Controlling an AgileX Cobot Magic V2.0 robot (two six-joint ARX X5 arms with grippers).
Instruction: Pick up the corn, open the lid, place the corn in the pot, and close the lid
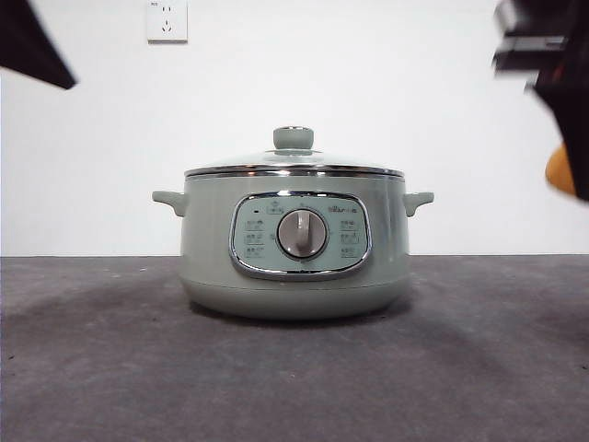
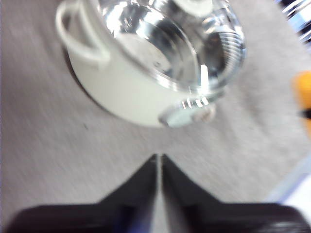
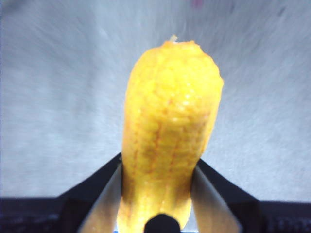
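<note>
My right gripper (image 3: 158, 194) is pinching the corn (image 3: 167, 131), one black jaw on each side of the cob's lower part. The cob sticks out past the jaw tips, yellow-orange, kernel rows visible, background grey and blurred. In the front view the same gripper (image 1: 561, 129) comes in dark at the upper right edge, raised well above the table (image 1: 294, 378), with a bit of orange corn (image 1: 559, 170) showing at the frame edge. Corn is up in the air, right of the pot and apart from it, about level with the lid.

My left gripper (image 2: 159, 162) has its jaws pressed together, only a thin slit between them, nothing held. It hangs over the grey table (image 2: 43, 145) near the pot (image 2: 121, 92), not touching it. In the front view it shows only as a black tip (image 1: 32, 46) at the top left corner.

The pot (image 1: 294, 249) sits at the middle of the table, pale green, panel and silver dial (image 1: 302, 233) facing the camera, small handle on each side. The lid (image 1: 294, 168) is on the pot, seated flat on the rim, green knob (image 1: 294, 138) on top. From the left wrist view the glass lid (image 2: 170, 43) is clear with bright reflections, and an orange patch of corn (image 2: 303, 92) sits blurred at the edge.

White wall behind, with a socket (image 1: 167, 20) high up.
</note>
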